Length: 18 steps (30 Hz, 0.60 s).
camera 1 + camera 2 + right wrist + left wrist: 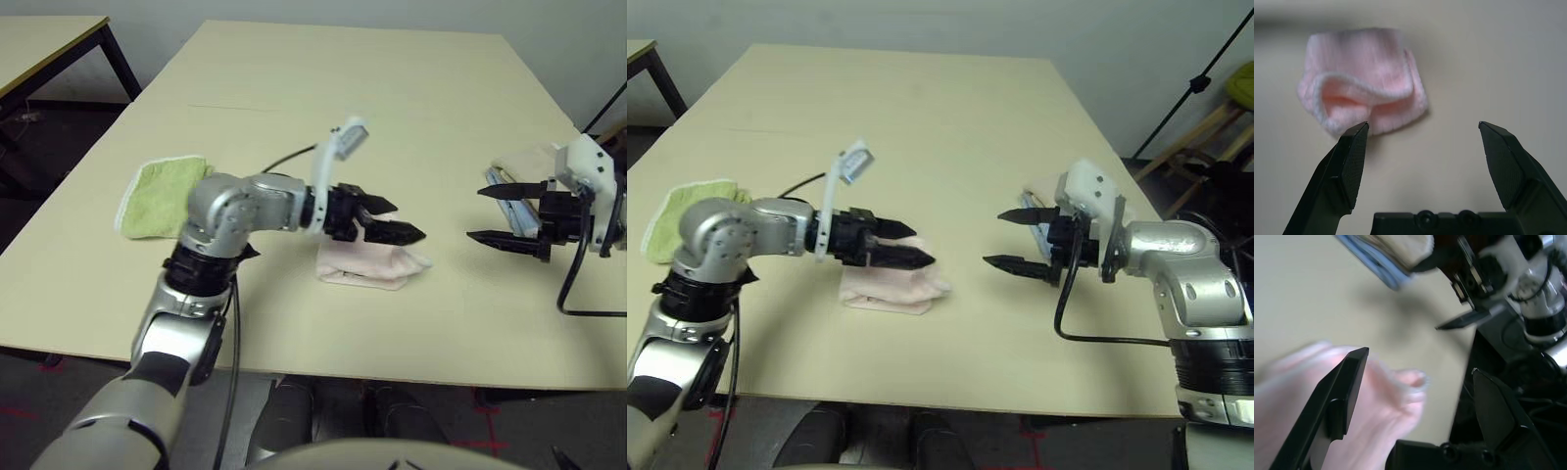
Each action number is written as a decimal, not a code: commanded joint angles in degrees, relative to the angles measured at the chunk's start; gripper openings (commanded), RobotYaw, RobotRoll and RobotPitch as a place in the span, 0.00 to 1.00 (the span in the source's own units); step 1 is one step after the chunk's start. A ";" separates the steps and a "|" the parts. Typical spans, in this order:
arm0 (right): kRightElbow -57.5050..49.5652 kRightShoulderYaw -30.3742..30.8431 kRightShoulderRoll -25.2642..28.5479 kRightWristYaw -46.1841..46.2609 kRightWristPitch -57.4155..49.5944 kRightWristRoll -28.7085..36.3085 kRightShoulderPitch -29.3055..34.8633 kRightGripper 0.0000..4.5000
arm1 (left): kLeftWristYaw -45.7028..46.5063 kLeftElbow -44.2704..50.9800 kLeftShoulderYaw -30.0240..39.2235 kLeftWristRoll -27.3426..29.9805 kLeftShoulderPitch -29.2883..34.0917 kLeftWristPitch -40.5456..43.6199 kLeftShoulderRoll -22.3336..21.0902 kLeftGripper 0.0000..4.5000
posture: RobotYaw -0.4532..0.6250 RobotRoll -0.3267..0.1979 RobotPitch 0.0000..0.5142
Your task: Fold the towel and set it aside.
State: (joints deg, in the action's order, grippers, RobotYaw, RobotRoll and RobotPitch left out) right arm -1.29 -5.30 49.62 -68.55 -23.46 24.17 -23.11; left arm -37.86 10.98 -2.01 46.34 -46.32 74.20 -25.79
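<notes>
Toward the near edge of the bench [323,328], roughly midway between its two near corners, lies the pink towel [362,266], folded into a small, thick bundle. Its side facing the right edge is uneven: a corner with white edging curls up and leaves a soft open pocket. Over the part of it farther from the near edge hangs the left gripper [410,221], its two fingers spread wide with nothing pinched; they do not touch the cloth. Well apart from the bundle, on the side of the right edge, the right gripper [473,213] is spread too, empty, pointing toward the left edge. Just beyond it, by the right edge, sit a beige towel [529,162] and a blue towel [519,215] together. Near the left edge lies a green towel [157,201], partly hidden by the left arm [240,203].
</notes>
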 commanded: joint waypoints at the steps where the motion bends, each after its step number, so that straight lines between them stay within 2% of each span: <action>1: -2.94 1.19 -4.20 3.78 -3.51 2.24 -1.90 1.00 | -3.11 0.99 1.06 -3.99 5.44 -9.56 -3.80 0.99 | 0.57 0.62 0.22; 5: -4.81 2.86 -9.79 6.31 -5.95 3.67 -4.35 1.00 | -6.17 -0.07 -0.17 -9.86 11.19 -20.98 -7.50 0.99 | 0.57 0.62 0.22; 8: -4.27 4.75 -12.28 6.71 -5.53 3.11 -6.38 1.00 | -8.34 -0.18 -0.38 -10.24 13.36 -23.28 -8.14 0.86 | 0.58 0.62 0.22; 9: -3.83 5.39 -12.94 6.62 -5.94 3.19 -7.19 1.00 | -8.89 -0.25 -1.02 -11.43 13.70 -24.85 -8.47 0.78 | 0.58 0.62 0.22; 13: -3.68 7.93 -14.54 5.17 -5.15 2.95 -9.29 0.79 | -10.95 -1.00 -2.97 -14.85 14.15 -28.94 -9.78 0.47 | 0.58 0.62 0.22; 18: -2.66 10.28 -14.40 3.11 -2.51 1.01 -7.83 0.36 | -12.34 -1.76 -5.61 -16.86 14.14 -30.64 -8.57 0.08 | 0.59 0.62 0.22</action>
State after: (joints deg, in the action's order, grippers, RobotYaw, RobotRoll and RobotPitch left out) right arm -4.18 3.79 34.90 -64.71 -27.02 26.16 -31.92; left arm -49.25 9.83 -5.72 30.93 -32.85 44.81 -34.56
